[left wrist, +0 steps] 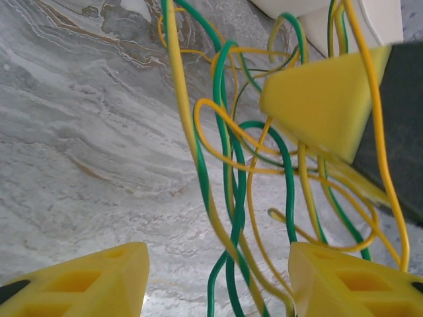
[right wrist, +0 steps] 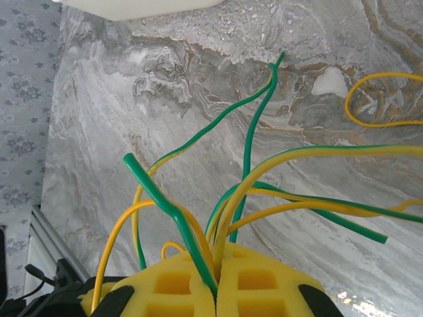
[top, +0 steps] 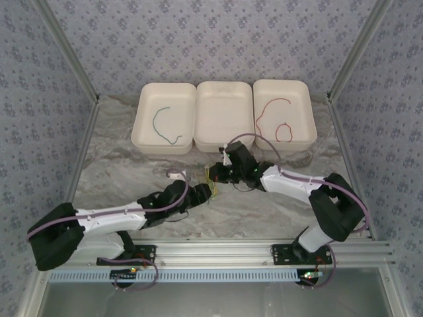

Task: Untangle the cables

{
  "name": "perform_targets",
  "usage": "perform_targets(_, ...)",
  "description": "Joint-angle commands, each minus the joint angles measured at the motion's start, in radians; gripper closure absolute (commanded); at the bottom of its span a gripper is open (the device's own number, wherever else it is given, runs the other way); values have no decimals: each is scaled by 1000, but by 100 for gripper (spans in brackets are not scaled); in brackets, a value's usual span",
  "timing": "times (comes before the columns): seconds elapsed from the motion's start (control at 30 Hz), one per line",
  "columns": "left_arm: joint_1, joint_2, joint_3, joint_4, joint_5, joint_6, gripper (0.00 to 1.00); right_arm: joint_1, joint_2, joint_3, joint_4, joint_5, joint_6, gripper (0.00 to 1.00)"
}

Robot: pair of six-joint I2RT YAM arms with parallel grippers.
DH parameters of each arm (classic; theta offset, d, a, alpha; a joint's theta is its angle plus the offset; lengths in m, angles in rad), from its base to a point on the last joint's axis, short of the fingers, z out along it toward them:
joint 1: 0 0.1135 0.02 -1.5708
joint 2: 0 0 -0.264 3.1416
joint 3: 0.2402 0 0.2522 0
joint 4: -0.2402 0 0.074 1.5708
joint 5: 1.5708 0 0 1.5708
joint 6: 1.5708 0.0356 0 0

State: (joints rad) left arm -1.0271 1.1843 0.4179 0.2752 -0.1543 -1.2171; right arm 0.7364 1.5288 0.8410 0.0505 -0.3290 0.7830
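On the marble bench point(top: 112, 165), just on the near side of the middle tray point(top: 225, 146), two arms meet over the tangled cables point(top: 213, 177), a small clump of green and yellow strands. The right gripper point(right wrist: 217, 281) has its yellow fingers point(right wrist: 258, 284) pressed together on a bunch of those strands, which fan out from the pinch. One green end point(right wrist: 132, 162) juts free. The left gripper point(left wrist: 218, 277), reaching in from the near-left of that tray, has its fingers point(left wrist: 86, 281) wide apart, and loops hang through the gap with nothing pinching them.

The wires look feather-light and thin, soft enough to bend yet springy enough to hold their curls. Their smooth sleeves would likely slide through a loose pinch. The loops thread through one another, so a hard tug would probably tighten the snarl. A free end or a single outer loop seems the better place to take hold, drawing one colour out slowly.

Room to pull lies on the bare bench to the near-left and near-right of the middle tray. That tray's front wall stands close behind the clump and limits any move away from the arms. The left tray point(top: 140, 135), set against the middle tray, holds one green cable point(top: 160, 125). The right tray point(top: 310, 115), on the middle tray's other side, holds red cables point(top: 274, 115). Beyond the middle tray, patterned walls point(top: 211, 39) and slanting frame posts close off the space.
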Motion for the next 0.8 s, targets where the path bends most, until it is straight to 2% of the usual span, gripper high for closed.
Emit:
perform_targets(0.0, -26, -31, -28, 104, -77, -100, 40, -28, -45, -40, 69, -44, 52, 100)
perform_targets(0.1, -62, -139, -62, 73, -168, -128, 39, -74, -60, -80, 126, -88, 94, 100)
perform_targets(0.2, -77, -267, -81, -25, -236, -164, 40, -112, -71, -117, 210, -137, 154, 100)
perform_targets(0.33, -73, -339, -108, -39, -235, -235, 66, -150, -70, -167, 380, -202, 288, 100)
perform_targets(0.5, -47, -266, -72, 7, -139, -287, 78, -159, -74, -187, 504, -214, 416, 100)
perform_targets(0.67, -15, -193, -51, 87, -96, -307, 80, -143, -98, -180, 504, -202, 448, 100)
perform_targets(0.77, 5, -168, -40, 121, -74, -317, 70, -129, -123, -180, 461, -178, 428, 100)
